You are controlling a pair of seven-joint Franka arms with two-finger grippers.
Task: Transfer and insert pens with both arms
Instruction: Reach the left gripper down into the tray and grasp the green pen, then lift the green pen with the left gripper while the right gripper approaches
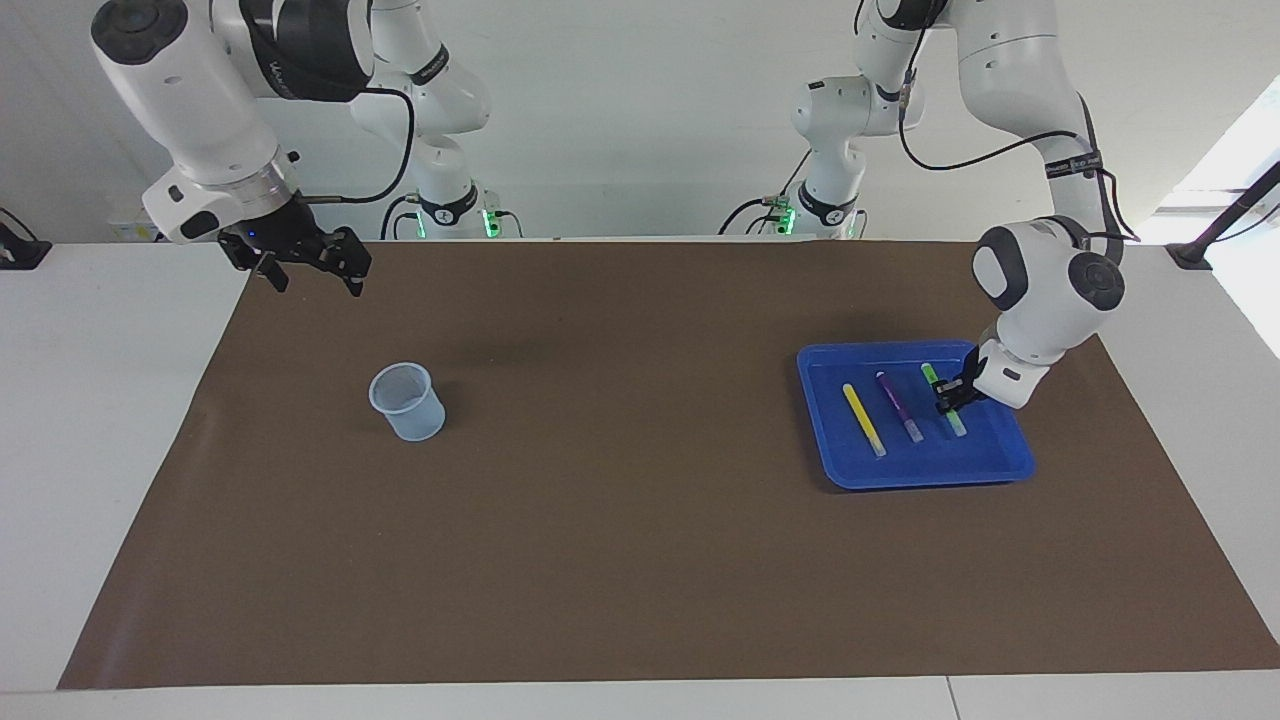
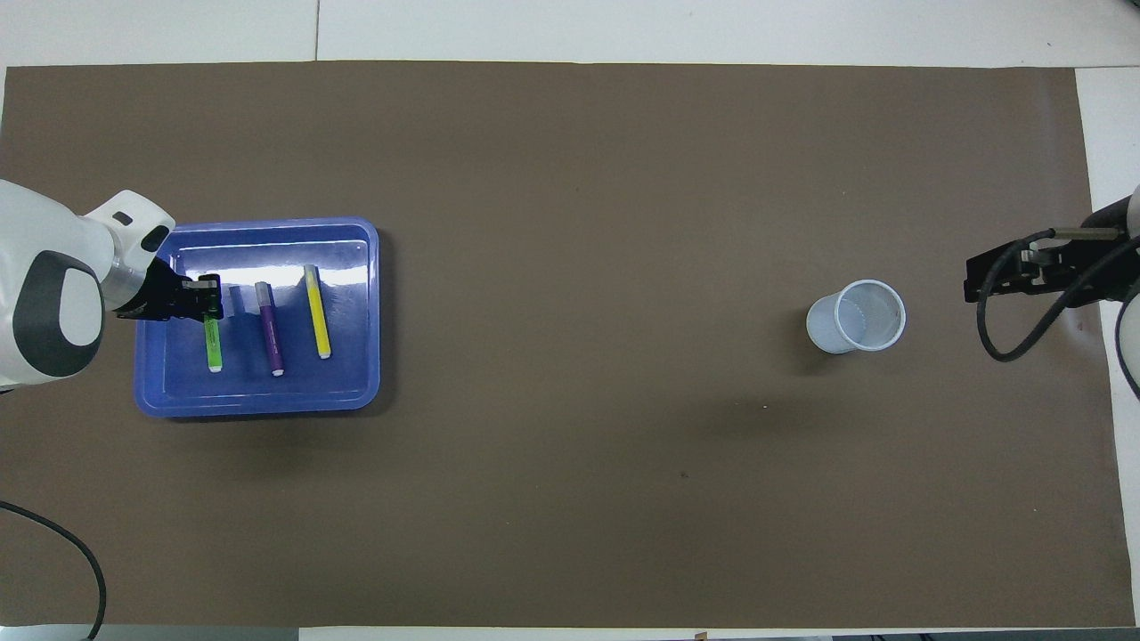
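Observation:
Three pens lie side by side in a blue tray (image 1: 920, 478) at the left arm's end of the table: yellow (image 1: 863, 420), purple (image 1: 898, 408) and green (image 1: 957, 422). In the overhead view the tray (image 2: 258, 405) holds the yellow (image 2: 317, 312), purple (image 2: 270, 334) and green (image 2: 214, 343) pens. My left gripper (image 1: 948, 398) is down in the tray at the middle of the green pen, and it also shows in the overhead view (image 2: 211, 304). My right gripper (image 1: 312, 278) is open and empty, raised over the mat's edge at the right arm's end, where the overhead view (image 2: 973, 283) shows it too.
A pale translucent cup (image 1: 405, 400) stands upright on the brown mat (image 1: 640, 560) toward the right arm's end; it shows in the overhead view (image 2: 857, 316) as well. The bases of my two white arms, with green lights (image 1: 450, 205), stand at the robots' edge of the table.

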